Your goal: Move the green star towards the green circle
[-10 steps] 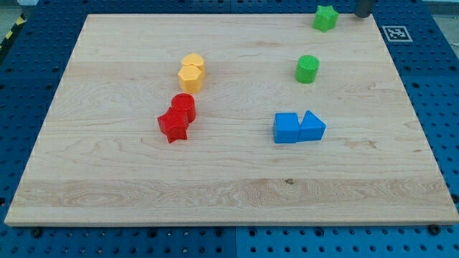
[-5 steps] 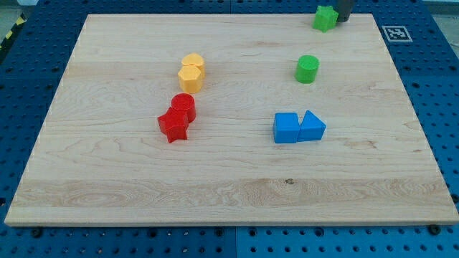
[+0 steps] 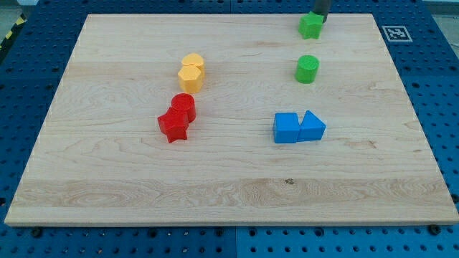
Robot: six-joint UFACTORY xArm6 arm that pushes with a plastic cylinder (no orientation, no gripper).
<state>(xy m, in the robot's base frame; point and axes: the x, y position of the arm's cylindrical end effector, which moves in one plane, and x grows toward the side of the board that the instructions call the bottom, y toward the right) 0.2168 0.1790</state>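
Observation:
The green star (image 3: 310,26) sits near the board's top edge, right of centre. The green circle (image 3: 307,69) stands a short way below it, almost straight down the view. My tip (image 3: 320,19) is a dark rod coming in from the top edge, touching the star's upper right side.
A blue cube (image 3: 286,128) and blue triangle (image 3: 312,127) sit together below the green circle. A yellow pair (image 3: 191,72) and a red pair (image 3: 177,118) lie left of centre. The wooden board (image 3: 107,193) lies on a blue pegboard; a marker tag (image 3: 395,33) is at top right.
My tip has moved left along the top edge and reached the green star. The star has slid left and slightly down, now nearly above the green circle.

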